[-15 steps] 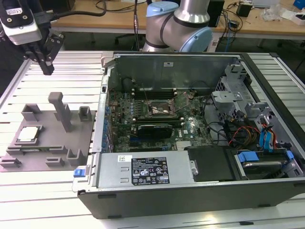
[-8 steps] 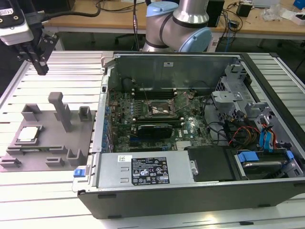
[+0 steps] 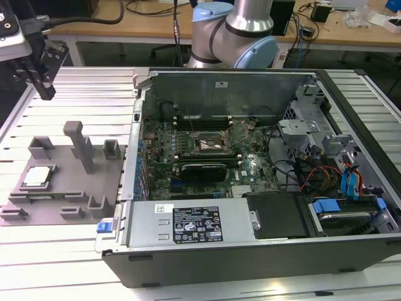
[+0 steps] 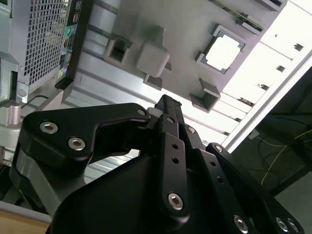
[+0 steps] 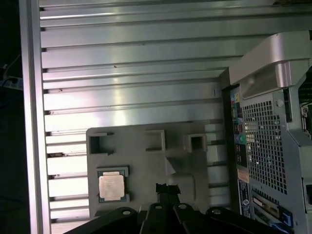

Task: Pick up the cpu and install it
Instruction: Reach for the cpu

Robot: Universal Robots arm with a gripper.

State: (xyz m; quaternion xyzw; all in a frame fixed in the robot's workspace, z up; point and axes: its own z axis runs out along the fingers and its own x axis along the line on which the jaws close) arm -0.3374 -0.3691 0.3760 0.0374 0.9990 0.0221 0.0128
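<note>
At the exterior view's upper left, my pincer (image 3: 47,93) hangs pressed together; the cpu (image 3: 36,176) lies in the fixture tray (image 3: 70,188).

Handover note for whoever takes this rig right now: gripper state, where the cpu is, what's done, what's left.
Gripper: shut, holding nothing, hanging well above the grey fixture tray.
Cpu: lying flat in its tray pocket, apart from the gripper.
Done: nothing yet, cpu not picked up.
Left: the pick, then the install into the motherboard socket in the open computer case.
</note>
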